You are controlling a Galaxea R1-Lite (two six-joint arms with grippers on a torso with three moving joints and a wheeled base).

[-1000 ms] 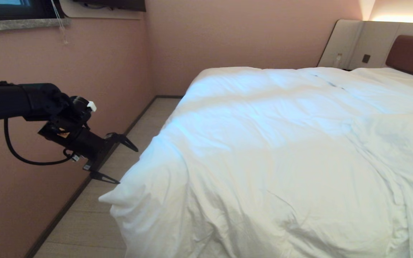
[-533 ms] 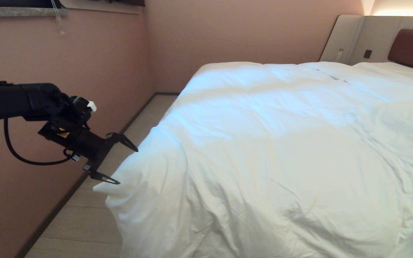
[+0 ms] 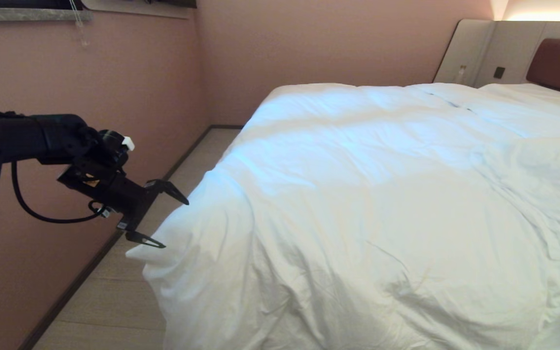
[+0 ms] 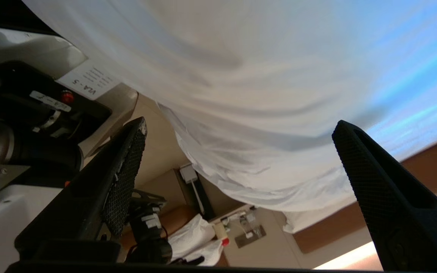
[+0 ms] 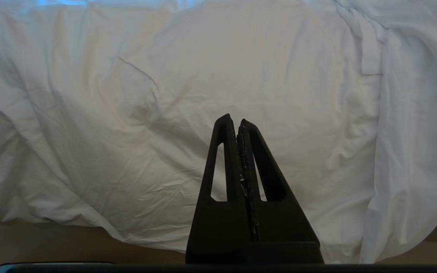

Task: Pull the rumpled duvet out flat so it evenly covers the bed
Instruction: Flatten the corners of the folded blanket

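Left pincer hangs with fingers spread wide, empty, just beside the jutting near-left corner of the duvet; upper fingertip close to the fabric's flank, lower one just over the pointed corner flap. Not yet closed on anything.

Duvet lies heaped over the bed, draping over the foot and the left side toward the floor, bunched and folded along the right.

To do this step well, probably: ease forward until the corner flap sits deep between both fingers, not merely at the tips. Bite a thick fold, since thin cover cloth alone would likely slip out. Close fully before any pull. Then draw outward and toward the foot, low and steady, so the bulk slides rather than lifts. Mind the wall close on the left, little elbow room there.

Right pincer stays out of it, fingers pressed together, pointing at the duvet's hanging front face.
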